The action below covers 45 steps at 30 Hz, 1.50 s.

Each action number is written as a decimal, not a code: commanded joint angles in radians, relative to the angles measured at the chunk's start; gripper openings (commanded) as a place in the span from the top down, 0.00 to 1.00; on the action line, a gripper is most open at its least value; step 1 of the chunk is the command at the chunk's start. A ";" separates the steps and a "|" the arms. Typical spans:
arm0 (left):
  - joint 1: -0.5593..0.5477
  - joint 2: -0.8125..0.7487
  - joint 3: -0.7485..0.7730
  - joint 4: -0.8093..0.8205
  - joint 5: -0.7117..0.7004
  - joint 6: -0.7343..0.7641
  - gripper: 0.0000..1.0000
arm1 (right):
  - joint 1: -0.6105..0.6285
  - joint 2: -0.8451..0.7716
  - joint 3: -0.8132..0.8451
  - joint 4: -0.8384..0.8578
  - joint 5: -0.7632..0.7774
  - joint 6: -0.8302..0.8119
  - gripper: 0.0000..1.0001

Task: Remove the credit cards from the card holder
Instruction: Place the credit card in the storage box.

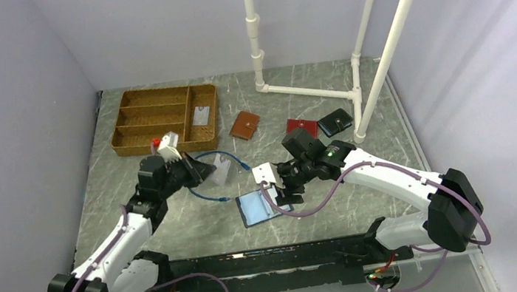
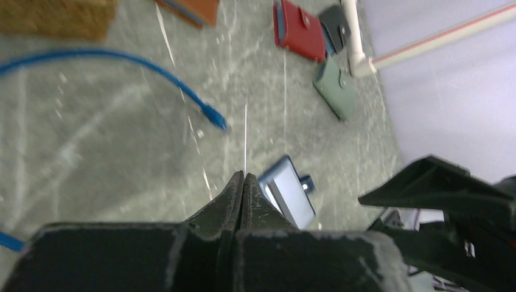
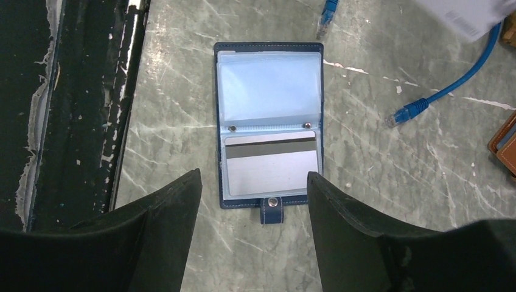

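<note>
Navy leather card holder (image 3: 269,79) lay open on the marbled surface (image 3: 377,152).
Right hand (image 3: 252,176) gaped above its glossy sleeves; left hand (image 2: 244,179) pinched a thin pale card (image 1: 223,170).

**White shells, black joints, scuffed pincers**

Rising from the black base rail (image 1: 270,264), the left arm (image 1: 116,253) and right arm (image 1: 393,174) are white shells with bulky black joints. A purple-grey cable (image 1: 342,184) loops along each. Farthest from the rail, the left pincer (image 2: 243,176) and right pincer (image 3: 254,175) have matte black wedge fingers (image 3: 164,231), scuffed pale at the edges.
</note>
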<state>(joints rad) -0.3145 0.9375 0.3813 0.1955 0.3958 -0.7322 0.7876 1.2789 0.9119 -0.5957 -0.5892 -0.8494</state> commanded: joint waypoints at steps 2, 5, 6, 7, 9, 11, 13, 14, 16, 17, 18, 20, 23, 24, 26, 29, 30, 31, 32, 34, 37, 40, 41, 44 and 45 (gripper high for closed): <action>0.109 0.106 0.157 -0.007 0.055 0.195 1.00 | -0.004 0.001 0.037 -0.009 -0.041 -0.022 0.33; 0.188 0.191 0.215 0.041 0.102 0.187 1.00 | -0.004 0.004 0.033 0.002 -0.021 -0.013 0.33; 0.215 0.219 0.232 0.059 0.115 0.178 1.00 | -0.004 0.006 0.033 0.008 -0.010 -0.007 0.33; 0.239 0.248 0.250 0.084 0.126 0.167 1.00 | -0.004 0.010 0.033 0.011 -0.001 0.000 0.33; 0.280 0.313 0.288 0.145 0.155 0.150 1.00 | -0.005 0.020 0.037 0.013 0.008 0.010 0.33; 0.308 0.383 0.337 0.171 0.174 0.145 1.00 | -0.005 0.023 0.037 0.015 0.012 0.014 0.33; 0.331 0.462 0.397 0.162 0.182 0.155 1.00 | -0.005 0.025 0.038 0.016 0.015 0.016 0.33; 0.341 0.496 0.423 0.164 0.189 0.161 1.00 | -0.005 0.026 0.038 0.016 0.017 0.017 0.32; 0.347 0.556 0.475 0.169 0.196 0.165 1.00 | -0.007 0.026 0.038 0.017 0.020 0.019 0.32; 0.349 0.585 0.501 0.170 0.198 0.172 1.00 | -0.008 0.025 0.038 0.017 0.020 0.019 0.32; 0.349 0.611 0.530 0.155 0.193 0.180 1.00 | -0.009 0.026 0.038 0.017 0.019 0.018 0.32; 0.349 0.671 0.587 0.124 0.190 0.204 1.00 | -0.011 0.026 0.038 0.016 0.017 0.019 0.32; 0.348 0.746 0.662 0.094 0.191 0.220 1.00 | -0.014 0.026 0.038 0.017 0.017 0.019 0.32; 0.349 0.770 0.683 0.085 0.190 0.223 1.00 | -0.016 0.026 0.038 0.016 0.017 0.019 0.32; 0.348 0.813 0.725 0.077 0.189 0.225 1.00 | -0.017 0.027 0.038 0.016 0.017 0.019 0.32; 0.348 0.865 0.768 0.066 0.190 0.219 1.00 | -0.020 0.028 0.038 0.016 0.017 0.019 0.32; 0.347 0.879 0.778 0.065 0.189 0.216 1.00 | -0.020 0.028 0.038 0.016 0.017 0.019 0.32; 0.345 0.894 0.789 0.064 0.187 0.213 1.00 | -0.021 0.029 0.038 0.015 0.017 0.019 0.32; 0.341 0.914 0.800 0.063 0.184 0.210 1.00 | -0.021 0.030 0.038 0.014 0.017 0.019 0.32; 0.329 0.943 0.828 0.047 0.167 0.215 1.00 | -0.022 0.032 0.039 0.014 0.017 0.019 0.32; 0.308 0.985 0.874 0.005 0.136 0.234 1.00 | -0.025 0.031 0.039 0.013 0.017 0.019 0.32; 0.275 1.025 0.919 -0.038 0.093 0.248 1.00 | -0.029 0.029 0.041 0.011 0.014 0.019 0.32; 0.268 1.036 0.929 -0.052 0.081 0.251 0.99 | -0.031 0.028 0.041 0.011 0.014 0.019 0.32; 0.254 1.071 0.979 -0.107 0.048 0.260 0.92 | -0.034 0.025 0.041 0.011 0.010 0.019 0.32; 0.250 1.082 0.996 -0.130 0.039 0.263 0.88 | -0.034 0.025 0.041 0.010 0.011 0.019 0.32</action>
<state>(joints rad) -0.0463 1.9869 1.2953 0.1394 0.4885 -0.5049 0.7593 1.3098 0.9138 -0.5968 -0.5591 -0.8345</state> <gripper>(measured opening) 0.063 0.680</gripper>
